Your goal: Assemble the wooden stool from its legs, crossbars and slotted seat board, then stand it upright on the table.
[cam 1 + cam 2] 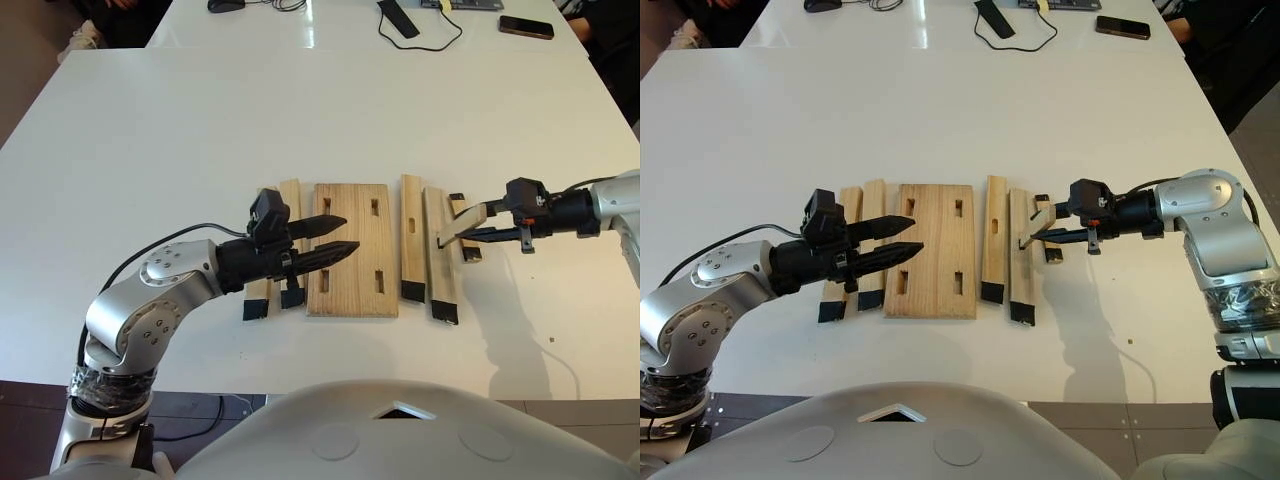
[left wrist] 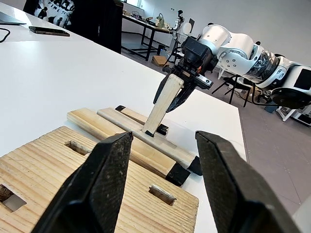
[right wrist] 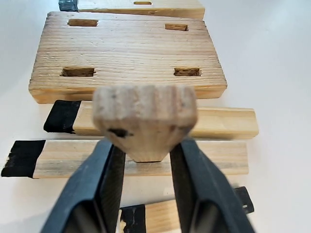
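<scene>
Two jobs: our right gripper (image 1: pixel 478 228) clamps a crossbar (image 1: pixel 462 222), tilted over the right-hand legs (image 1: pixel 438 260); left gripper (image 1: pixel 350 233) hangs spread over the seat board (image 1: pixel 350 285), flat on the table (image 1: pixel 300 110), we think to steady it.

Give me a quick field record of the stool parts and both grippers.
seat board: flat, mid-table, four slots up
left legs: two, flat beside the board
right legs: two, flat beside the board
left gripper: open, above the board's left edge
right gripper: shut on crossbar, held tilted
assembly: crossbar's end in a right leg's slot
</scene>
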Controlling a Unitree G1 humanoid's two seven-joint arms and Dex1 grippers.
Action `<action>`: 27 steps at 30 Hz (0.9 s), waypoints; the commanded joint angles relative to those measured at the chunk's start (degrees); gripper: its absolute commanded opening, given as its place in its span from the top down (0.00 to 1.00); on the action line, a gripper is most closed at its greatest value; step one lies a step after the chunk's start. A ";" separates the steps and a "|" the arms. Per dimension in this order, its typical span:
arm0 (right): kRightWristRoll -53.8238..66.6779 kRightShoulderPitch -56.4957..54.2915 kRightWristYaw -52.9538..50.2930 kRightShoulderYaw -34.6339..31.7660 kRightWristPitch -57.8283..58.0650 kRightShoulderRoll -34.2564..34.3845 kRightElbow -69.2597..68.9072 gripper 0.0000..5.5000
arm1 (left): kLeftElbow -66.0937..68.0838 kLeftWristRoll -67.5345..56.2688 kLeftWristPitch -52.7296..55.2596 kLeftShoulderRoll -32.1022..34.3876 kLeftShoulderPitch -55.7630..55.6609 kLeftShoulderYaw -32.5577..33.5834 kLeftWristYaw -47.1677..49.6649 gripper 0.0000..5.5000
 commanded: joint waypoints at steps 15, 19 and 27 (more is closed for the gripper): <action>-5.41 -3.93 4.36 9.64 5.93 4.03 12.58 0.77 | -2.57 -3.31 2.00 -0.30 1.59 -2.51 2.67 0.57; -8.11 -9.00 6.52 12.69 6.30 5.89 18.52 0.77 | -2.00 -3.24 2.15 -0.27 1.09 -2.82 2.81 0.57; -9.32 -8.11 2.99 11.58 2.14 7.41 20.09 0.70 | -1.49 -3.66 2.61 0.64 0.52 -2.50 2.37 0.57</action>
